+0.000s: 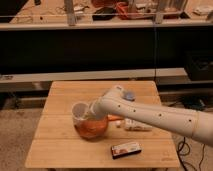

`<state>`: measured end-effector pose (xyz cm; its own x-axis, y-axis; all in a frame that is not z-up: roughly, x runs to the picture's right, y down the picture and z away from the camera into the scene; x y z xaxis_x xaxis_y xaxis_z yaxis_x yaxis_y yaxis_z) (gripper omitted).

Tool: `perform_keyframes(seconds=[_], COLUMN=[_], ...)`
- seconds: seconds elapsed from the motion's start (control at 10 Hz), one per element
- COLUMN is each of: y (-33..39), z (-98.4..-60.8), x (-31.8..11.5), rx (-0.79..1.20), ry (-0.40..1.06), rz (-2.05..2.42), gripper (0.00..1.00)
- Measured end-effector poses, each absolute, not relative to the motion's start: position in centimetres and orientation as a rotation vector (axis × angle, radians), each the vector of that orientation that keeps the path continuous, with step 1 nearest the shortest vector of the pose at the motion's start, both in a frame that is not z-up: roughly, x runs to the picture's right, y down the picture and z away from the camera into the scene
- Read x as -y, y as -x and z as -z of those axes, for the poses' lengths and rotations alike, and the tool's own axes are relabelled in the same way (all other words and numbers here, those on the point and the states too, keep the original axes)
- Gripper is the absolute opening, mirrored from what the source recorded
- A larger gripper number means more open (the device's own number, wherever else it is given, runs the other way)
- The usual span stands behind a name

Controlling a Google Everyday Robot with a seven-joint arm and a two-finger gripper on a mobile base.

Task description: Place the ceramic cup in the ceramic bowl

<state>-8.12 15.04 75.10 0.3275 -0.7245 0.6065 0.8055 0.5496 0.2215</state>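
An orange ceramic bowl (92, 129) sits on the wooden table (60, 145), left of centre. A pale ceramic cup (80, 112) is over the bowl's left rim, open mouth facing up and toward the camera. My white arm (150, 116) reaches in from the right. My gripper (91, 111) is at the cup's right side, right above the bowl. The arm's end hides much of the gripper.
A small dark packet with a white label (125, 149) lies near the table's front edge. A white wrapped bar (136, 126) lies right of the bowl, partly under the arm. A blue round thing (129, 95) sits behind the arm. Dark shelving stands behind the table.
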Motion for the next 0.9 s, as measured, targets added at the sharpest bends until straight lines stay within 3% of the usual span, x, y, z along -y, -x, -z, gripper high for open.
perform_keyframes(seconds=[0.3,0.4,0.8,0.9], y=[4.5,3.8,3.8,3.8], z=[-73.1,-73.0,-74.2,-74.6], x=[-13.0,-12.8,-13.9,-14.3], rx=[0.684,0.676,0.644,0.642], ry=[0.121,0.136,0.252,0.265], rz=[1.021,1.031,1.125,1.127], gripper=[0.22,0.35,0.75,0.79])
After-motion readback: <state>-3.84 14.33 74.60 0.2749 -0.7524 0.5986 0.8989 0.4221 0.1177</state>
